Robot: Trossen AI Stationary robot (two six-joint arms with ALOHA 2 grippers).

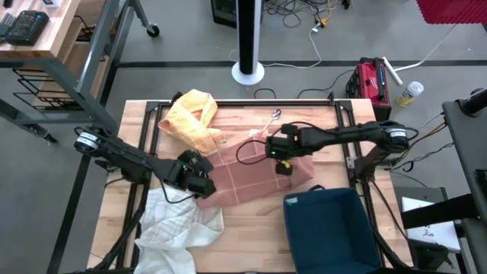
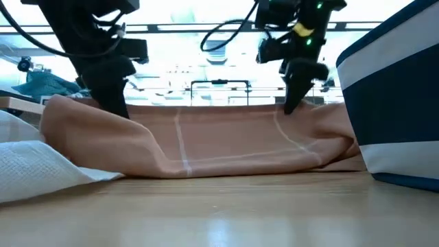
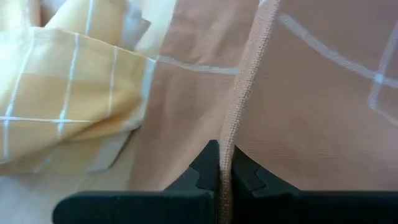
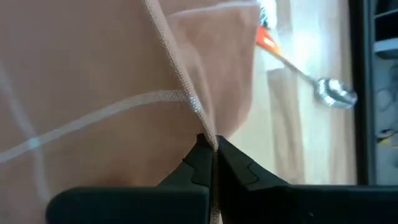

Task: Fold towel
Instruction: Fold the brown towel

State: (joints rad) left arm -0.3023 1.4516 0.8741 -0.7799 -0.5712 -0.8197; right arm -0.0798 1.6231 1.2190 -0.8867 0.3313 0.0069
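Observation:
A salmon-pink towel [image 1: 255, 173] with pale grid lines lies across the middle of the table, and its near side forms a rounded fold [image 2: 226, 163]. My left gripper [image 1: 199, 183] is shut on the towel's left end, as the left wrist view [image 3: 225, 155] shows. My right gripper [image 1: 283, 164] is shut on its right end, seen in the right wrist view [image 4: 212, 147]. In the low view both grippers reach down onto the towel's upper edge, the left gripper [image 2: 118, 108] and the right gripper [image 2: 291, 106]. My left gripper pinches the towel's hemmed edge [image 3: 235, 118] between its two fingers, slanting down from above. The hem runs straight out from between the fingers. The cloth below it lies on the table. One layer or several, I cannot tell. My right gripper pinches the towel's hemmed edge [image 4: 186, 93] near a corner between its two fingers, pointing steeply down. The edge between the two grippers [image 2: 206, 110] runs nearly straight, a little above the table.
A yellow towel [image 1: 194, 118] lies bunched at the far left of the table and a white one [image 1: 179, 224] at the near left. A dark blue bin [image 1: 329, 228] stands at the near right. An orange-handled spoon [image 1: 272, 119] lies beyond the pink towel.

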